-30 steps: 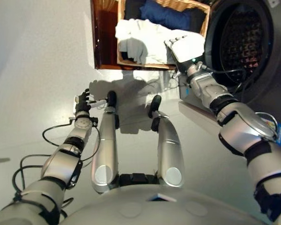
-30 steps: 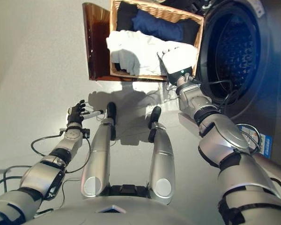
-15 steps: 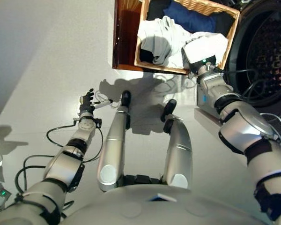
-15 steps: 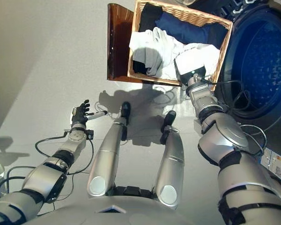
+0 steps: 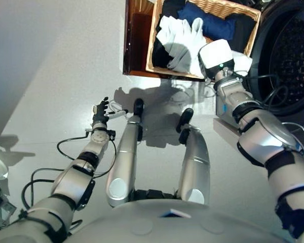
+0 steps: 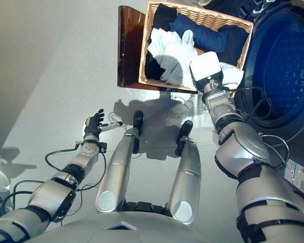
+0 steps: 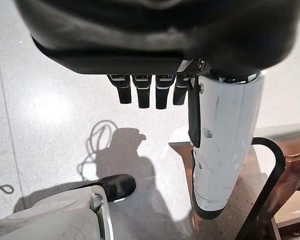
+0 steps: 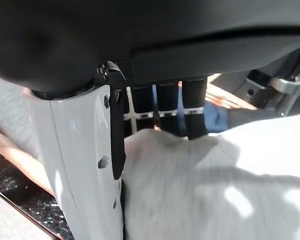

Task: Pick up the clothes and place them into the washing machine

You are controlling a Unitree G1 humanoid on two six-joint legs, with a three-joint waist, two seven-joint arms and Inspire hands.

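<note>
Laundry corner: washing machine (image 5: pixel 289 55), clothes basket (image 5: pixel 233 10)

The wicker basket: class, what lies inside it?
Inside the basket lie white clothes, a blue garment and dark clothes. The right hand covers part of the white pile; the basket's bottom is hidden.

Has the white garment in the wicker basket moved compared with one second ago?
Yes. The white garment has bunched up toward the basket's middle, baring dark clothes at the near left corner, where it earlier draped over the rim. The right hand rests on it.
</note>
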